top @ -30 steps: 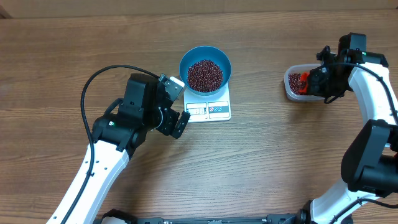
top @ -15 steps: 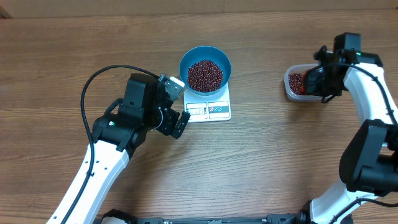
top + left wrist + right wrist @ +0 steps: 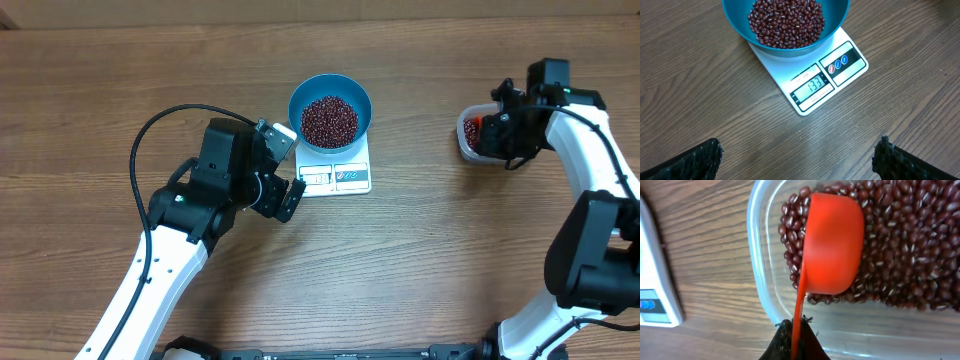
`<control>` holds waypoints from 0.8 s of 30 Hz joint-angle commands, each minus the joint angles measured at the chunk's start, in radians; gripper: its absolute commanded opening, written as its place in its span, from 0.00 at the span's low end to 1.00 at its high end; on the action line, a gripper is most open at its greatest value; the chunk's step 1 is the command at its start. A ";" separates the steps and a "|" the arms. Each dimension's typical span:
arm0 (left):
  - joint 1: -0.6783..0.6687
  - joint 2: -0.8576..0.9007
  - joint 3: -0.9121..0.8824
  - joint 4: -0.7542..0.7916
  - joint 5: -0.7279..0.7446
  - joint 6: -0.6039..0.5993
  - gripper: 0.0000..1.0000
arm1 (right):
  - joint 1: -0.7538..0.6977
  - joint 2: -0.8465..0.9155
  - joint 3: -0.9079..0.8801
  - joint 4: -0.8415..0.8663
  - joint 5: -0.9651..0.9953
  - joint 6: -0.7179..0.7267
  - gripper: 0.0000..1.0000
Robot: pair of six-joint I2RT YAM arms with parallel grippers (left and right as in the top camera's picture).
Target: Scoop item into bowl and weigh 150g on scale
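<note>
Scoop: the red scoop point(image 3: 832, 242) lies on the beans in the tub point(image 3: 757, 280). Its rounded back faces the wrist camera and its thin handle runs down to the right gripper point(image 3: 792, 340).
Right gripper: clamped tight on the handle of the scoop, at the bottom edge of the wrist view.
Changed: during the last second the right gripper has moved a little to the left over the tub, at the right of the overhead view. It now hides more of the tub, and only a small piece of red shows.
Not changed: the left arm, the bowl point(image 3: 840, 20) and the scale point(image 3: 790, 70) stay where they were.
Meaning: I judge that a new scoop of beans is being taken. The display point(image 3: 812, 85) shows 133, so the weight is under 150 and a small portion is still needed.
Left gripper: the left gripper point(image 3: 800, 160) is spread wide and holds nothing. It hangs just left of the scale, and its dark fingertips sit in both lower corners of the wrist view.
Beans: the beans in the tub point(image 3: 900, 245) are small, oval, glossy and maroon, each with a pale mark. A heap of the same beans point(image 3: 786, 22) fills the bowl, in the upper middle of the overhead view.
Materials: the tub is clear plastic with rounded walls. The scoop is smooth matte plastic. The bowl is round, deep and bright blue. The scale is flat, white and rectangular. The table point(image 3: 690, 90) is brown wood grain.
</note>
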 commanded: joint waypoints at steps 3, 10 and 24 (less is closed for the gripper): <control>0.004 -0.008 -0.003 0.001 0.011 0.019 1.00 | -0.108 -0.009 -0.014 -0.009 -0.203 0.003 0.04; 0.004 -0.008 -0.003 0.001 0.011 0.019 1.00 | -0.248 -0.009 -0.014 -0.009 -0.404 0.003 0.04; 0.004 -0.008 -0.003 0.001 0.011 0.019 0.99 | -0.428 -0.009 -0.014 -0.130 -0.697 -0.163 0.04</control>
